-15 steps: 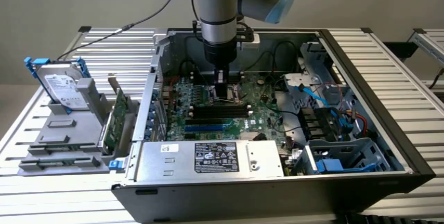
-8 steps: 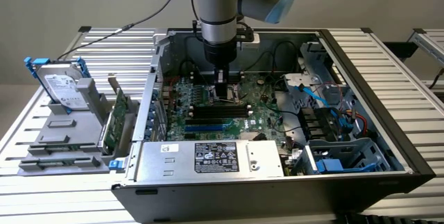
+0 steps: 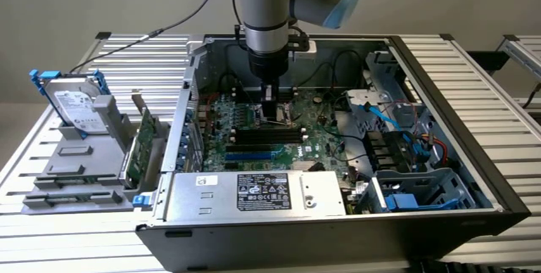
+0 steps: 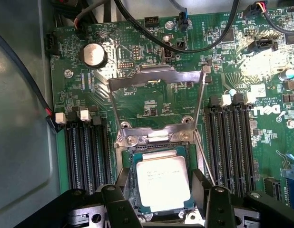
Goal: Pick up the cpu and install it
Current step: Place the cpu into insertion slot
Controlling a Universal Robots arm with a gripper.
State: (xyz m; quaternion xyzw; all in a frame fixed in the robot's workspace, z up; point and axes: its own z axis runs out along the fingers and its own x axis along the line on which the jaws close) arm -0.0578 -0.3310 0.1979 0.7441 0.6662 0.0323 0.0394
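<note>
Ribbed metal counter [image 3: 482, 70] carried an open computer case [image 3: 338, 247], with the arm reaching down into it. Claw [image 4: 162, 180]: fingers [image 4: 200, 183] stood apart, one beside each side edge of the cpu [image 4: 163, 185]; contact could not be told. Cpu: lay flat in the socket [image 4: 132, 166], between the fingers. Retention frame [image 4: 156, 78]: hinged up open just beyond the claw. Memory slots [image 4: 230, 142]: ran close along both sides of the claw, leaving narrow clearance.
</note>
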